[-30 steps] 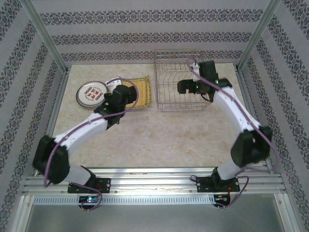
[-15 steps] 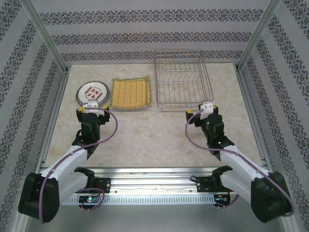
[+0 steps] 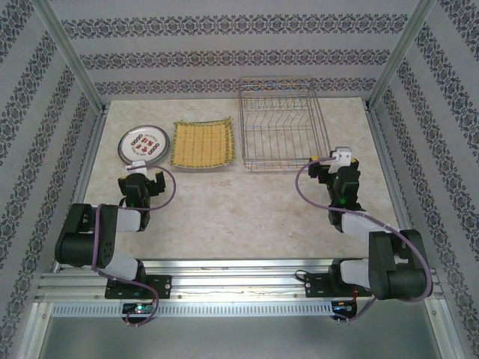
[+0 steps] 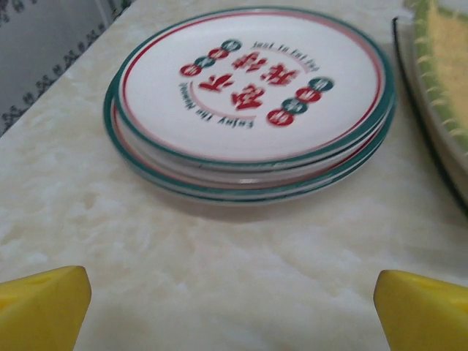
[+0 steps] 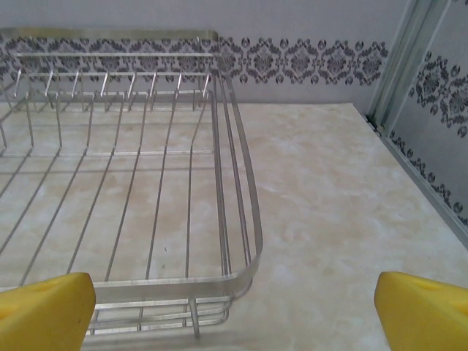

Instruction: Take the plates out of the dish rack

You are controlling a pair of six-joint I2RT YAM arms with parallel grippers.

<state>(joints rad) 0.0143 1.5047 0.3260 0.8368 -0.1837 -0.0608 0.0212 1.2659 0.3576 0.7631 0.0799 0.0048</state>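
Round plates [image 4: 248, 102], stacked, count unclear; yellow plate [image 4: 442, 66] cropped, blurred; dish rack [image 5: 238, 146] cropped left. Left gripper [image 4: 234, 307], right gripper [image 5: 234, 311]: jaws spread, empty.

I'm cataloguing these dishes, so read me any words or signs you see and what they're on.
"Enjoy the..." on the top round plate, upside down; last word blurred.
"Just to..." same plate; rest blurred.
Red characters at its centre: unreadable.
Yellow plate, rack: no text.
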